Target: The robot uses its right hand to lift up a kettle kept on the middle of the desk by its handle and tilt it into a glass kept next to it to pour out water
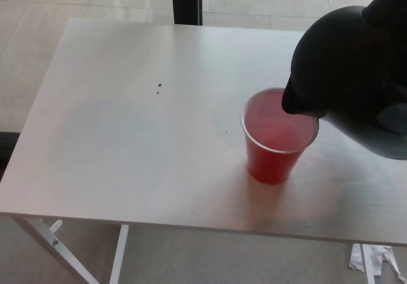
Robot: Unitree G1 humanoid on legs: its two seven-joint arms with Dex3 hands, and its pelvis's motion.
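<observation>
A black kettle (350, 74) hangs tilted above the right side of the white desk (127, 138). Its spout (294, 103) points down-left over the rim of a translucent red cup (273, 160), which stands upright on the desk. I cannot make out a stream of water. My right hand (388, 7) shows only as a dark shape at the top right corner, merged with the kettle's handle end and holding it aloft. My left hand does not show.
Two small dark specks (159, 88) lie on the desk left of centre. A black post (186, 1) stands behind the far edge. White desk legs (57, 246) and a crumpled scrap (372, 258) are on the floor below.
</observation>
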